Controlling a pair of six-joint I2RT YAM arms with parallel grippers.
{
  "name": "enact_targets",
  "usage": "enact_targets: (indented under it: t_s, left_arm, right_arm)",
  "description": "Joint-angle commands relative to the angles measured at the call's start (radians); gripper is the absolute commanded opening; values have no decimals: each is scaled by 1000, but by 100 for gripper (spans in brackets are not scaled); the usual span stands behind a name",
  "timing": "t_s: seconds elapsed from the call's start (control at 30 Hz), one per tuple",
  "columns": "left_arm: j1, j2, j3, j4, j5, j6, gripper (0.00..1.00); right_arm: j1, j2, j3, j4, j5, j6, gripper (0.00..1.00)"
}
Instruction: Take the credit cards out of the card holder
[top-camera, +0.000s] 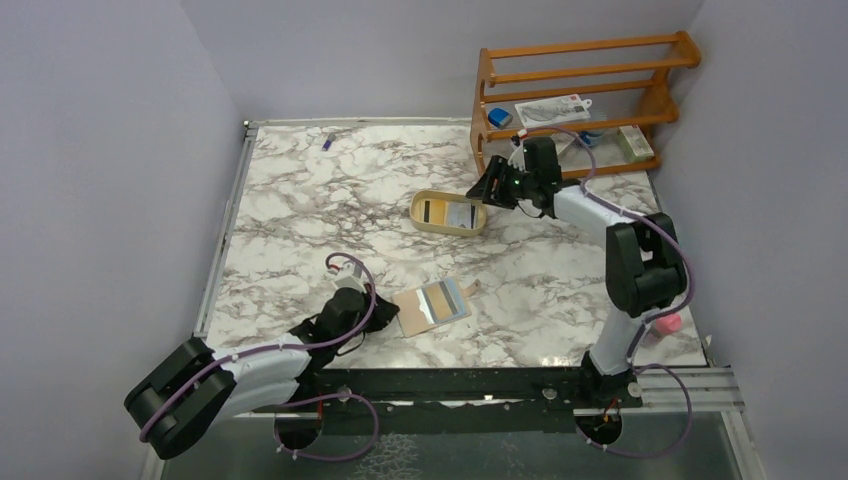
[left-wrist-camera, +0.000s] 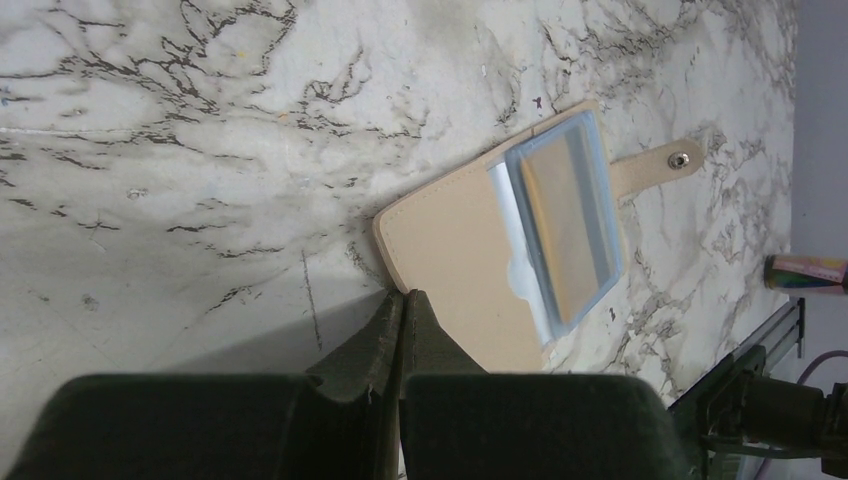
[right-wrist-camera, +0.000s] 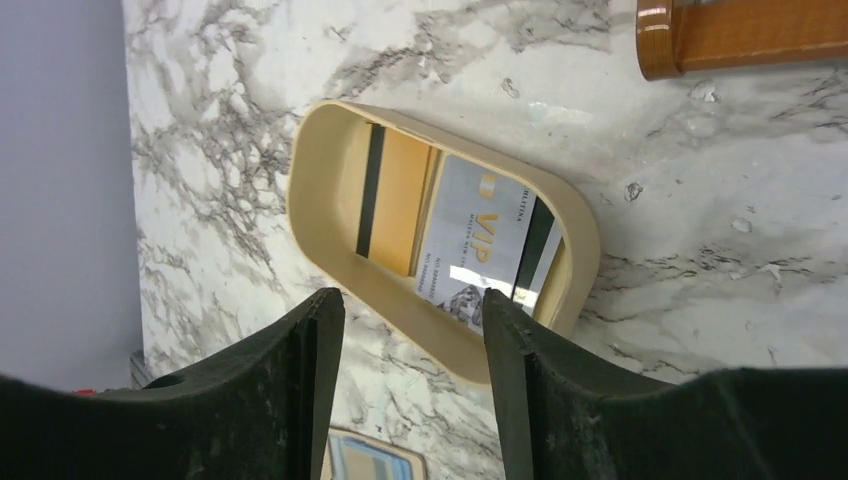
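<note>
The tan card holder (top-camera: 432, 306) lies open on the marble worktop (top-camera: 300, 220). Just beside the holder's edge sits the left hand (left-wrist-camera: 403, 300), fingers pinching that edge. Well beyond the holder, credit cards (right-wrist-camera: 470, 240) lie in a cream oval tray (right-wrist-camera: 320, 180). The right hand (right-wrist-camera: 410, 297), equally far from the holder, is spread apart and empty.

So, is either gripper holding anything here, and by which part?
The card holder is held. The left gripper is shut on it, its tips at the holder's edge. The right gripper hangs open over the tray of cards.
</note>
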Motion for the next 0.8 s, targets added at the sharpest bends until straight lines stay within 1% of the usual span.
enact_targets:
  t_s: [0.0, 0.13, 0.2, 0.33, 0.4, 0.57, 0.77]
  left_arm:
    - [8, 6, 26, -86, -29, 41, 0]
    - [8, 10, 55, -112, -37, 57, 0]
    - [8, 18, 71, -124, -44, 65, 0]
    - [8, 44, 104, -149, -57, 82, 0]
    - [7, 55, 115, -159, -60, 84, 0]
    - [7, 64, 132, -184, -62, 90, 0]
    - [8, 78, 137, -184, -64, 84, 0]
  right_arm:
    - [-2, -175, -8, -57, 92, -59, 61]
    - [17, -300, -113, -47, 100, -78, 62]
    - [58, -342, -194, -21, 74, -92, 63]
    - [171, -366, -361, 23, 77, -113, 63]
    - [202, -361, -453, 84, 70, -104, 62]
    - [204, -380, -643, 225, 35, -64, 63]
    - [205, -386, -742, 315, -8, -35, 62]
